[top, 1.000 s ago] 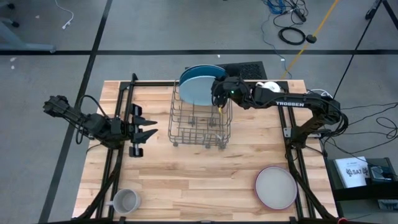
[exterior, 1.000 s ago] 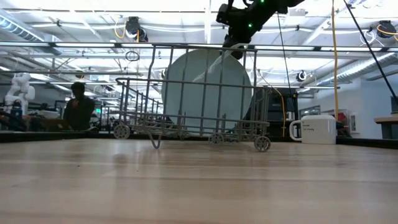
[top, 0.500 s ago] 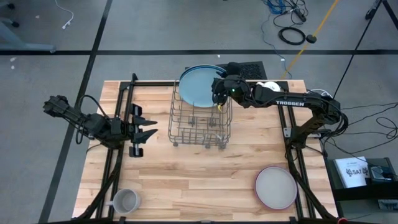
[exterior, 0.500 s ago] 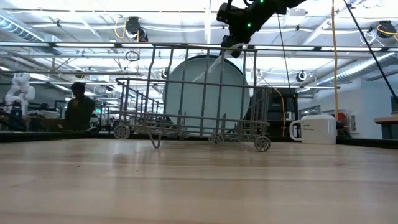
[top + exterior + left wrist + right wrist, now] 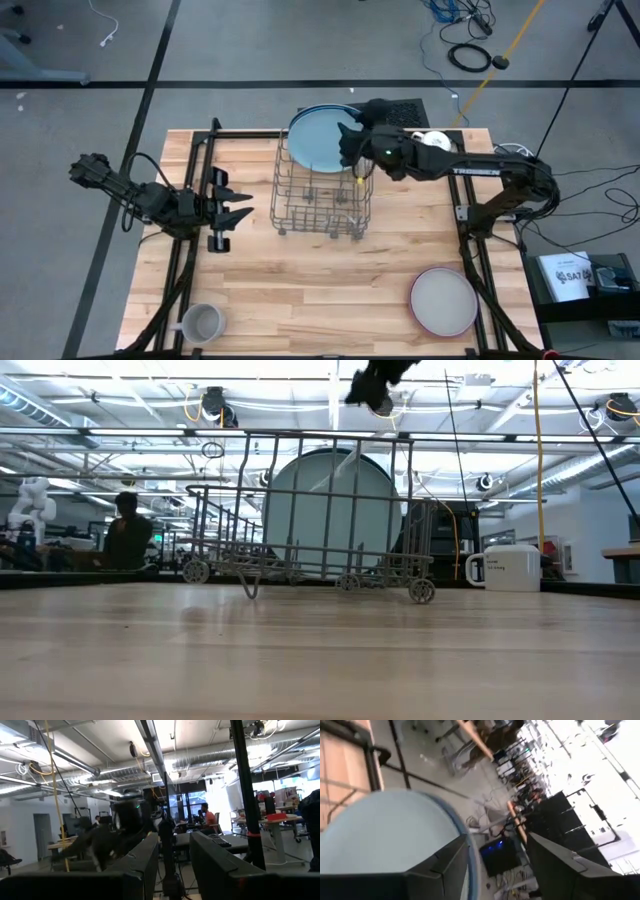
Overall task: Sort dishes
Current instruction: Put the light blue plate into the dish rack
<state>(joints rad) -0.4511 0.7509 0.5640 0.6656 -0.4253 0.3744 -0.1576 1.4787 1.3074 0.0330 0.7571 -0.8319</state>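
Your right tool hangs just above the back right corner of the grey wire dish rack, its two dark fingers spread apart with nothing between them. The large round light blue plate stands on edge in the back row of that rack, leaning a little away from it, and a dark blue rim peeks out behind it. From the right wrist view the plate's edge sits just beside one finger, not inside the gap, so judge this as a release.

To finish well, lift straight up and clear of the rim before swinging sideways; a sideways brush could tip the plate out of its slot. Watch in the low view that the plate rests between the wires and does not rock.

Your next dish is likely the round grey plate with the pink rim, lying flat near the front right corner of the wooden counter, well apart from the rack. Approach its rim low and from the side.

Your left tool waits at the counter's left side, fingers partly apart, holding nothing.
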